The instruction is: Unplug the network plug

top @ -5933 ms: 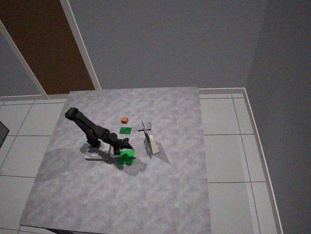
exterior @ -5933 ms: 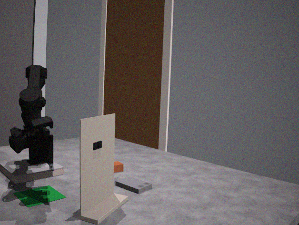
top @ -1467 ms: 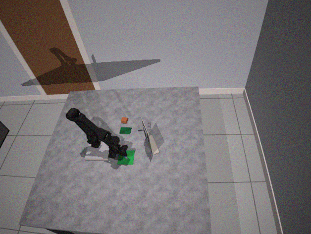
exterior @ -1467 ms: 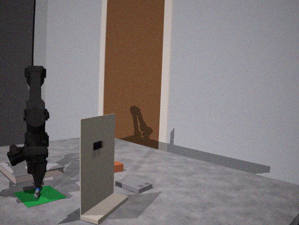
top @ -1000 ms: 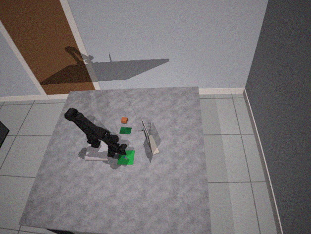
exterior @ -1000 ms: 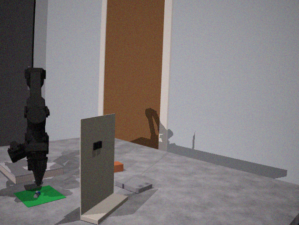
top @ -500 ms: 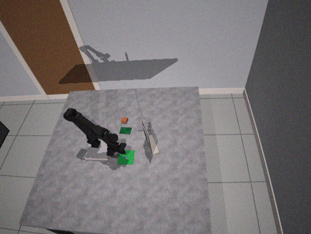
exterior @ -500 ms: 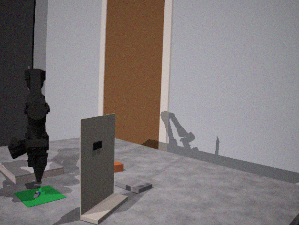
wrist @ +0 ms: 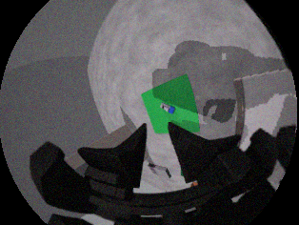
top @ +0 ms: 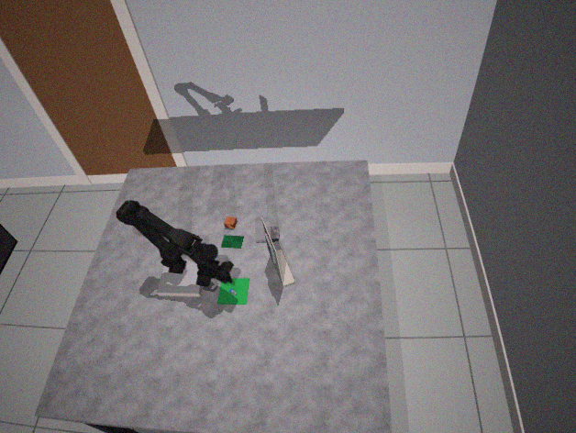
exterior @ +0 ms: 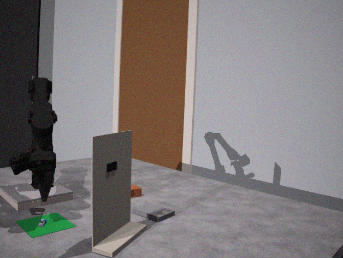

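The small grey plug with a blue end (top: 232, 292) (exterior: 42, 222) (wrist: 167, 108) lies inside the bright green marked square (top: 241, 298) (exterior: 62, 225) (wrist: 151, 110), near its middle. My gripper (top: 230, 282) (exterior: 44, 200) (wrist: 157, 125) is open and empty, pointing down. Its fingertips are above the table and apart from the plug, with a gap between them in the wrist view. The upright panel (top: 281, 265) (exterior: 111, 199) stands beyond the square, with a black socket block (exterior: 111, 166) on the side facing the exterior camera. The socket's front is in view there.
An orange block (top: 230, 222) (exterior: 135, 192) and a dark green patch (top: 232, 241) lie to one side of the marked square. A flat grey box (exterior: 160, 215) lies by the panel. A low pale slab (top: 179, 293) (exterior: 45, 204) lies beneath the arm.
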`<state>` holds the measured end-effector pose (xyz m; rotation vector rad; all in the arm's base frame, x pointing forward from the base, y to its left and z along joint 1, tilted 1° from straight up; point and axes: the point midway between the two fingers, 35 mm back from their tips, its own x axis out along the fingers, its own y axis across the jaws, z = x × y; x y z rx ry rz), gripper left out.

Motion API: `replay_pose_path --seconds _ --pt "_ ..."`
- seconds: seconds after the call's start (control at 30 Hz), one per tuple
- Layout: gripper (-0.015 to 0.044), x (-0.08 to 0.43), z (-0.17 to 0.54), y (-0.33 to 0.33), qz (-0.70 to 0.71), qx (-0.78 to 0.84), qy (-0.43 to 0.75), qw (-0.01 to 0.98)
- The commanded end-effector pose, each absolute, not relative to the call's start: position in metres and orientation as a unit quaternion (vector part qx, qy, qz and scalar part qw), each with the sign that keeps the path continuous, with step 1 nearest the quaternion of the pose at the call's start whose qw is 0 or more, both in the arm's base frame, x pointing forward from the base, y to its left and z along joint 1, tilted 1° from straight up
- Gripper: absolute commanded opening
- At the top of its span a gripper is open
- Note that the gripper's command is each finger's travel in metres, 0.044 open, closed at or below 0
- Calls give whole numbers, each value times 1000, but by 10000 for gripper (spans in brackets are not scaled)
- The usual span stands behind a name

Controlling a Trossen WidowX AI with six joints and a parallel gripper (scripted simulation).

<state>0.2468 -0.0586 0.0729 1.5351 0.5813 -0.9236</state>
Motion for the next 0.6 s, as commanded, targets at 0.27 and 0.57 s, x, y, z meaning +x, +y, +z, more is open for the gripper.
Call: replay_pose_path --seconds 0.27,0.57 --pt "156 247 94 -59 -395 660 244 590" --pt "156 245 108 -58 -395 660 244 590"
